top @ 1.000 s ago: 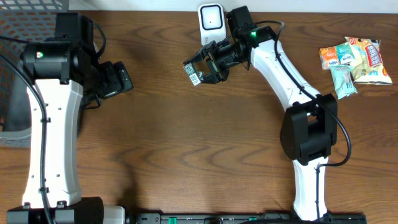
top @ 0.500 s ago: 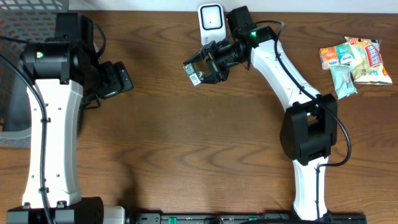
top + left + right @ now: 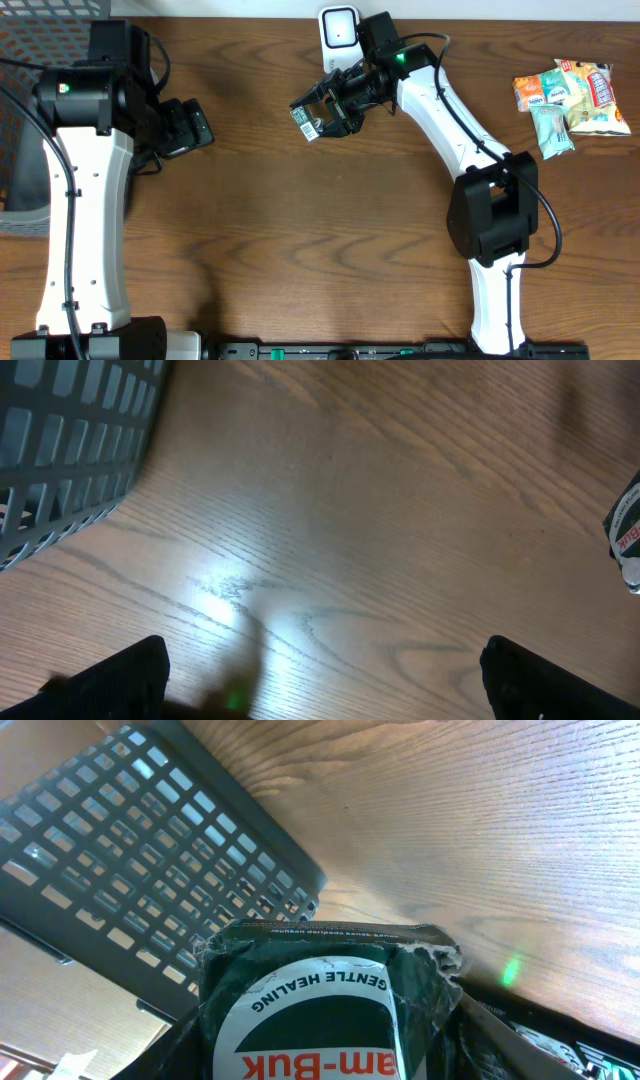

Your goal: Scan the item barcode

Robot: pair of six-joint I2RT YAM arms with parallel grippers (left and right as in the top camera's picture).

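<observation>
The table (image 3: 300,230) is the biggest thing I see: brown wood with a strong wavy grain and a soft glare patch in the left wrist view. It looks the same as a second ago.

My left arm (image 3: 85,190), white shell on black joints, has not moved. Its left gripper (image 3: 195,127) stands released, jaws wide apart and empty, over bare wood near the table's left edge.

My right arm (image 3: 450,110) has swung slightly. Its right gripper (image 3: 318,108) now sits a touch further left and nearer the near edge than before.

A grey plastic basket (image 3: 30,40) with a square lattice wall occupies the far left corner.

A heap of bright, crinkly snack packets (image 3: 570,95) lies at the far right corner, well apart from both arms.

The scanner (image 3: 339,30), a small white rounded box, stands upright at the middle of the far edge.

The right gripper is clamped on the packet (image 3: 309,120). It is dark green crumpled foil with a round white label, and a white barcode patch faces upward. It hangs above the table, just in front and left of the scanner.
</observation>
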